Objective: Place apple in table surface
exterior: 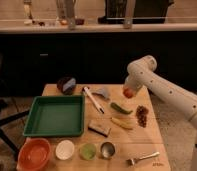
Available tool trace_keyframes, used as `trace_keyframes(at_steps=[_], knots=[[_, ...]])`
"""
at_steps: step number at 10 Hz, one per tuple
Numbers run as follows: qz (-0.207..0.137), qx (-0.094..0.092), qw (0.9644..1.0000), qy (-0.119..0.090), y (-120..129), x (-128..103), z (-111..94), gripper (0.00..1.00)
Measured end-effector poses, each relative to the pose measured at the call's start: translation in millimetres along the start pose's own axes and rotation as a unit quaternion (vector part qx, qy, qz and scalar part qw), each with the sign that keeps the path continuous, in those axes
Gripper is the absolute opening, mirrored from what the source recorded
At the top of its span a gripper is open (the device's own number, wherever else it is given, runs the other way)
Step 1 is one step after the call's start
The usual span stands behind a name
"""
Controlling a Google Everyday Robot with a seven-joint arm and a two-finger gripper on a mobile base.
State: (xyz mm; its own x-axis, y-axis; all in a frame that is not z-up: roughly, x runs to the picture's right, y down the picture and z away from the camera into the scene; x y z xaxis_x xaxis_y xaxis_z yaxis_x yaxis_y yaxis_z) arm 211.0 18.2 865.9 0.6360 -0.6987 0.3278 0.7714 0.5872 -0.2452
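A: Though the room behind is dark, the table surface (142,140) reads light tan with plank seams. A long counter (92,27) runs past its 12 o'clock side.

B: Contents, left to right?

A: Orange bowl (34,153) at 7 o'clock, green tray (54,98) at 9, small cups (87,151) in a row at 6, fork (142,158) at 5, grape cluster (141,115) at 3.

B: Arm pose?

A: White arm (167,92) enters from the frame's 4 o'clock, climbs to a bend at 1 o'clock, then turns down. The gripper (128,91) hangs over the table's 2 o'clock area, clamped on the apple (128,94).

B: Doubts?

A: None about the apple: it is held clear of the wood. The arm's base is cut off at right. Items on the counter cannot be made out.
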Motion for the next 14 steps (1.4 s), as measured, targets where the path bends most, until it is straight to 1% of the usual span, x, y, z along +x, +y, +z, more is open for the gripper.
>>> trace_keyframes(at_steps=[2, 5, 14], knots=[[0.007, 0.0, 1.0, 0.002, 3, 9, 11, 0.0], [0.011, 0.001, 0.9999, 0.003, 2, 18, 21, 0.0], [0.011, 0.001, 0.9999, 0.003, 2, 18, 21, 0.0]])
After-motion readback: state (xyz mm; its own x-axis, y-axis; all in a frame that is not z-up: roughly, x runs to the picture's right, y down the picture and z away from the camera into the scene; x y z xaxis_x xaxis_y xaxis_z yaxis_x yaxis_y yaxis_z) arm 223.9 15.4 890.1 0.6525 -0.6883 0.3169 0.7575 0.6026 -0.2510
